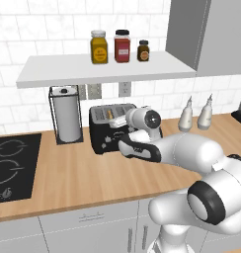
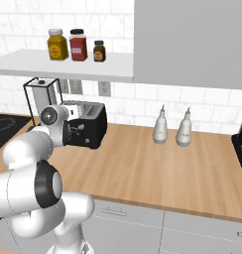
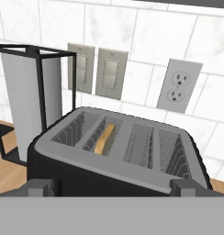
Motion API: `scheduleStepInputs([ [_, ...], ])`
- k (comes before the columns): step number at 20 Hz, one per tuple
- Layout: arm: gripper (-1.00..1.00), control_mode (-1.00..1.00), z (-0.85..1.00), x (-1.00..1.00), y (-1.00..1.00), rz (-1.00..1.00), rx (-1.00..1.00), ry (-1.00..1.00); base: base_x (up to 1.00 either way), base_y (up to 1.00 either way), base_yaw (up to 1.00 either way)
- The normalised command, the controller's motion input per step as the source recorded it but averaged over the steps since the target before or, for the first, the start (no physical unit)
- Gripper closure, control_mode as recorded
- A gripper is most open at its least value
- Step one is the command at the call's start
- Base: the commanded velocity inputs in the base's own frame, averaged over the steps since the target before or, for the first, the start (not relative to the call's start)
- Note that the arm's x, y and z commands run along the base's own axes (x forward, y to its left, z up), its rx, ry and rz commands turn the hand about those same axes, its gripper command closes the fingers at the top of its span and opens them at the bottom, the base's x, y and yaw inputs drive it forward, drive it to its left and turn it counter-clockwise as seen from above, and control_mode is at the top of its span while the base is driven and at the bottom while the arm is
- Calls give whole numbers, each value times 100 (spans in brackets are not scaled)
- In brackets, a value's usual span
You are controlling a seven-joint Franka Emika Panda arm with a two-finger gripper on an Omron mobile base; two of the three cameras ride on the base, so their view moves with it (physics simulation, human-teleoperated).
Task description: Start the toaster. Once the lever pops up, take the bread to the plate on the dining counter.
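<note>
1. The toaster [image 1: 111, 128] is standing at the back edge of the wood worktop [image 1: 68, 178], against the tiled wall, just beside the paper towel holder [image 1: 66, 114] and under the shelf with three jars [image 1: 121, 46].
2. The bread [image 3: 106, 138] is sitting in the second slot from the left in the hand view, with its top edge a little below the grey metal top.
3. The gripper [image 3: 112, 187] is hovering close in front of the toaster and slightly above it, looking down at the slots. The two finger tips are standing wide apart at the bottom of the hand view, one near each front corner of the toaster, and they are holding nothing.
4. The step in hand, as I judge it, is waiting for the started toaster, so the lever on the front face must pop up. The lever itself is not showing clearly.
5. To do it well, the hand should be holding still, clear of the lever, until it is popping up, without pushing the toaster toward the wall.
6. A risk is slipping off the small lever.
</note>
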Motion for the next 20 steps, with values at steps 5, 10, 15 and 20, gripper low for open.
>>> scheduleStepInputs([
  [5, -100, -100, 0, 0, 0, 0, 0, 0, 0, 0, 0],
  [10, -100, -100, 0, 0, 0, 0, 0, 0, 0, 0, 0],
  [15, -100, -100, 0, 0, 0, 0, 0, 0, 0, 0, 0],
  [20, -100, -100, 0, 0, 0, 0, 0, 0, 0, 0, 0],
])
